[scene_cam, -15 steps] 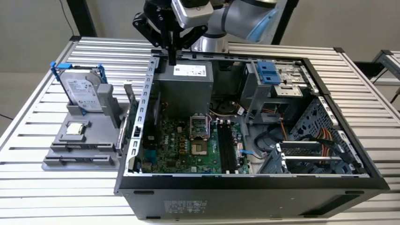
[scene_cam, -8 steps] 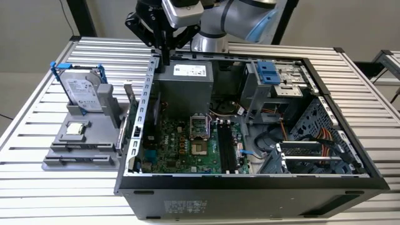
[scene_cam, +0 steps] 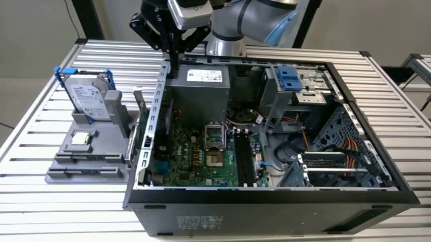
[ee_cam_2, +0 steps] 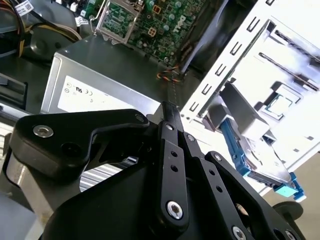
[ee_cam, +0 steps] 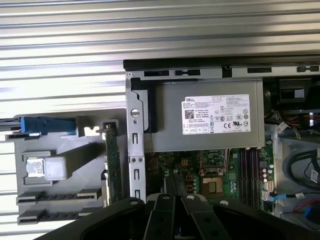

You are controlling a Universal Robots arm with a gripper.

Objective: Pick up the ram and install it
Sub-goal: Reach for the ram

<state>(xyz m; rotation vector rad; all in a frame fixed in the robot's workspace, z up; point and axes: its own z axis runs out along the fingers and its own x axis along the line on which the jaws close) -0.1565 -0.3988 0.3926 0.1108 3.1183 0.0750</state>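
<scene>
In the exterior view an open computer case (scene_cam: 269,199) lies on a slatted metal table (scene_cam: 60,206). Inside it are a grey power supply (scene_cam: 199,85), a green motherboard (scene_cam: 192,156) with long black slots (scene_cam: 244,156), a drive cage with blue tabs (scene_cam: 289,80), and coloured cables toward the exterior view's right. Just beside the case, on the exterior view's left, a grey holder (scene_cam: 74,164) carries a silver hard drive (scene_cam: 86,96) standing upright in blue rails, a small square chip (scene_cam: 81,137) lying flat, and a green expansion card standing on edge in the holder close to the case wall. The gripper (scene_cam: 173,68) hangs above the case's far corner, fingers pressed together with nothing between them, well apart from the ram. In the second wrist view the gripper (ee_cam_2: 169,112) points at the power supply's labelled face, with the motherboard beyond it and the blue-railed hard drive outside the pale case wall (ee_cam_2: 225,75). In the first wrist view the expansion card stands edge-up in its holder slot, just beside the case wall, between that wall and the chip; the closed gripper (ee_cam: 170,182) sits over the motherboard inside the case.
</scene>
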